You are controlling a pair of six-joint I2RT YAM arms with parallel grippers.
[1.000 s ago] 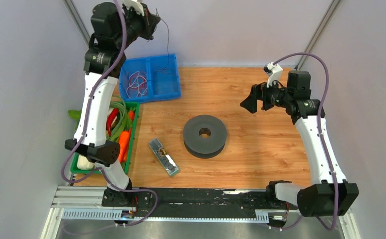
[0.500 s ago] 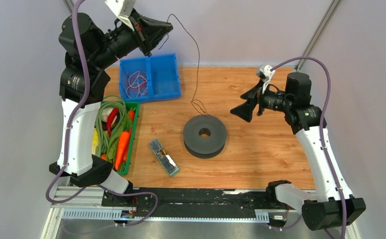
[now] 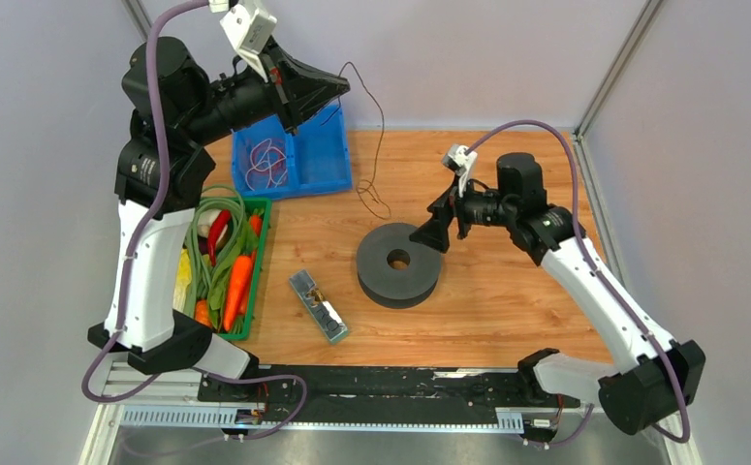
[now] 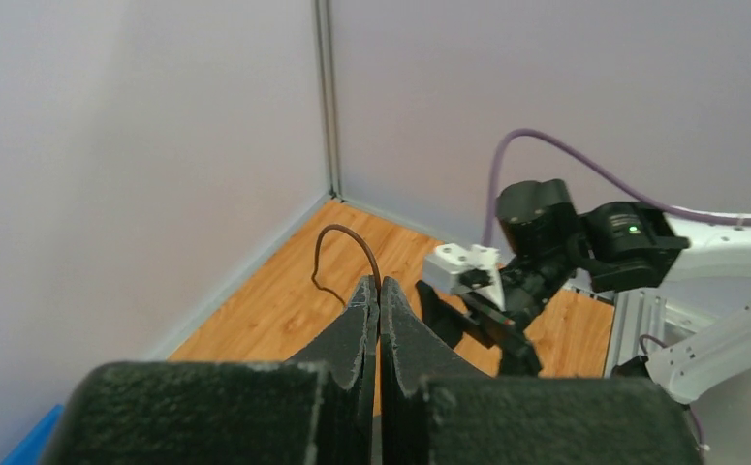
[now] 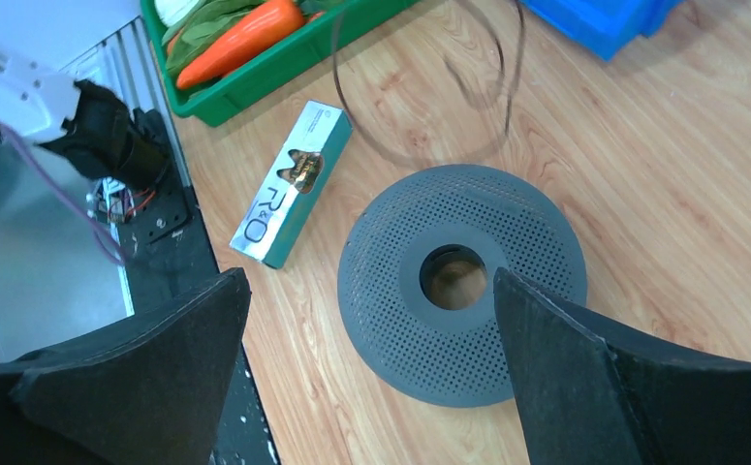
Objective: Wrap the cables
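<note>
The cable (image 3: 383,136) (thin, brown) hangs pinched in the left hand (image 3: 343,88). Its loop dangles ahead of the spread right hand (image 3: 429,237).

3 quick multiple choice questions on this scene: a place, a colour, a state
1. Where is the teal box? A on the table between the green tray and the grey spool; B on top of the spool; C inside the tray.
2. What colour is the bin behind the tray? A red; B blue; C yellow.
3. The left gripper is: A open; B shut on a carrot; C shut on the brown cable.
Answers: A, it lies on bare wood between them; B, its walls are blue; C, the cable emerges from its shut jaws.
</note>
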